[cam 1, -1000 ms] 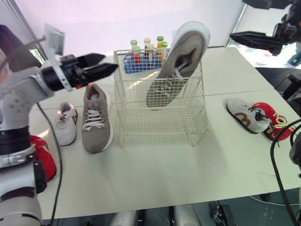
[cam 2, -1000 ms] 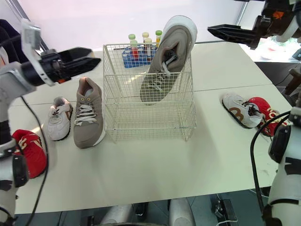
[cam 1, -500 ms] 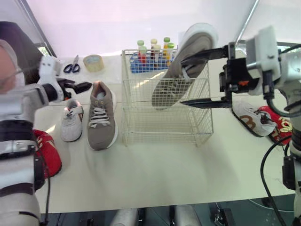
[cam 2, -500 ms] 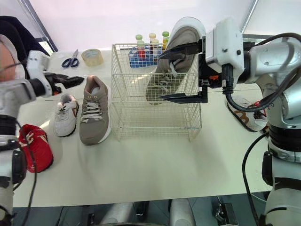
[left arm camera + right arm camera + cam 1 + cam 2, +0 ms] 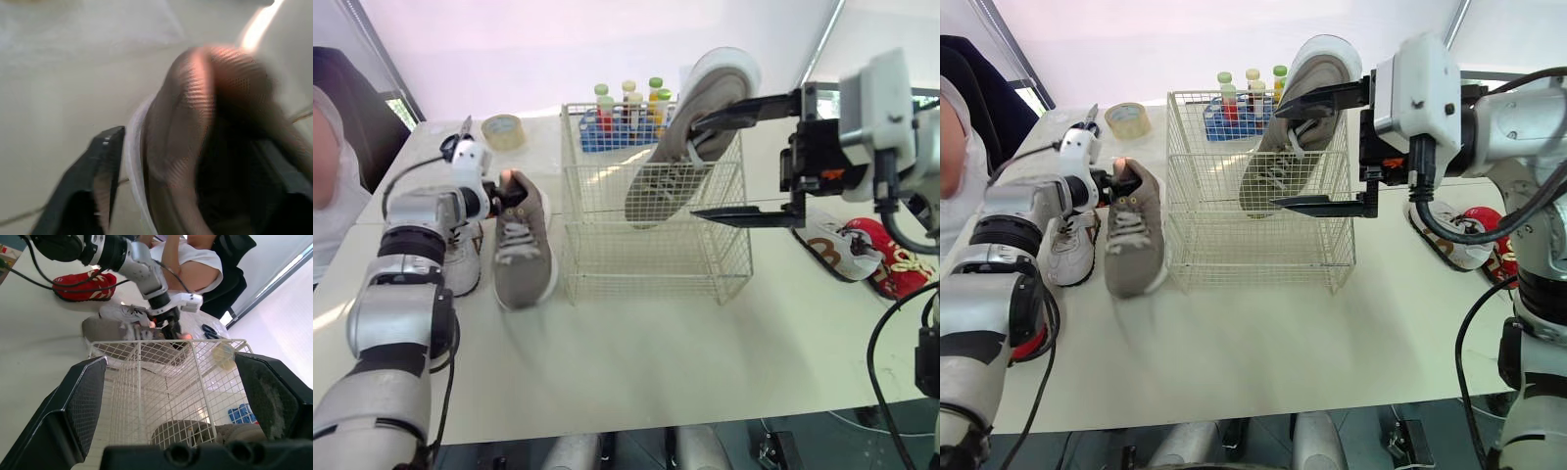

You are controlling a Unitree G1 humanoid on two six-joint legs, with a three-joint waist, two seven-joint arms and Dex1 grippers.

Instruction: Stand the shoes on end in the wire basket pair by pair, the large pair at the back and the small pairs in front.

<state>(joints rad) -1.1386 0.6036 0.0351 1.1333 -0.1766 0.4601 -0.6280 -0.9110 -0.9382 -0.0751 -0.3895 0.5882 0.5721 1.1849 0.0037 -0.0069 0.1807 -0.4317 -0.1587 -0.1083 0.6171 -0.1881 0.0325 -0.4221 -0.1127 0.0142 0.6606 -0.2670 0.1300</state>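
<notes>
Left gripper (image 5: 1114, 183) at heel of taupe sneaker (image 5: 1132, 235), flat on table (image 5: 1253, 352), left side, beside wire basket (image 5: 1253, 245); clamp state can't tell. Right gripper (image 5: 1276, 157) spread wide. Looks light, soft upper; grab stiff heel.

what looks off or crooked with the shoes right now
The big grey-brown shoe in the wire basket leans diagonally, its heel poking well above the rim, rather than standing straight on end. Its mate lies flat on the table beside the basket, with the left gripper at its heel.
</notes>
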